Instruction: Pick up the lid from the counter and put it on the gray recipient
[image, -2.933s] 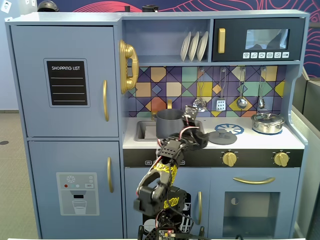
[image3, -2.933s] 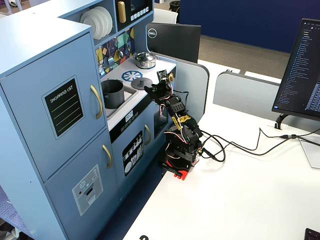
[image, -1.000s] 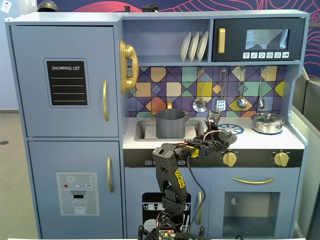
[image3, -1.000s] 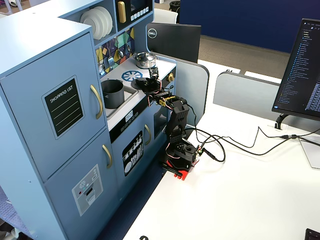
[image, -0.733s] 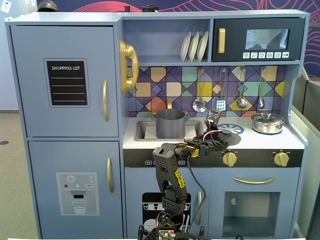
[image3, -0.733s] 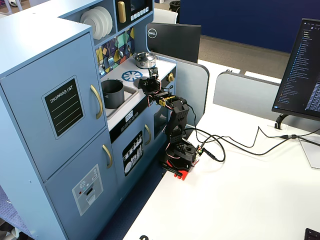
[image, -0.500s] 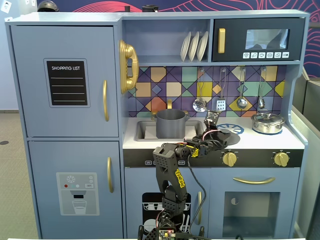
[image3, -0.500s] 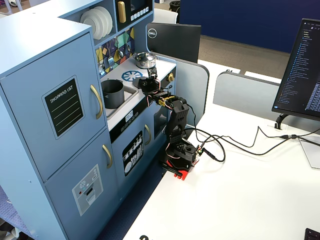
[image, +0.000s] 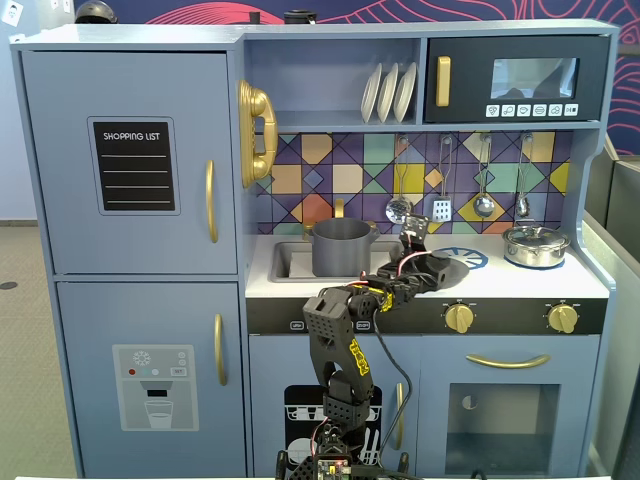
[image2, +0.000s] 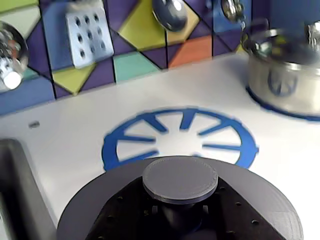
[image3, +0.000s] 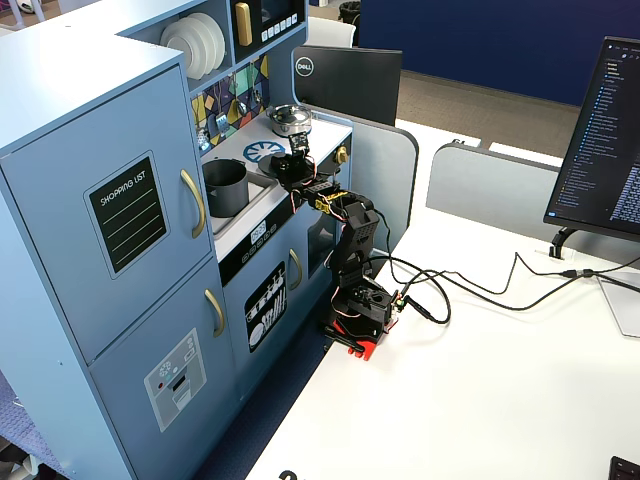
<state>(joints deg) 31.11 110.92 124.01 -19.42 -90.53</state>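
The lid (image2: 180, 205), a stiff, light matte disc, was best taken by its central knob (image2: 180, 181); whether the gripper (image: 425, 262) was clamped could not be told.

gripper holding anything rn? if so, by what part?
Apparently the lid, held by its central knob. The wrist view shows the disc up close around the knob, but the gripper's fingertips are not clearly visible, so the hold is likely, not certain.

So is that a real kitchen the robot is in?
No, it looks like a toy play kitchen set beside a white office desk. The small steel pot, painted blue burner ring and a computer monitor nearby give it away.
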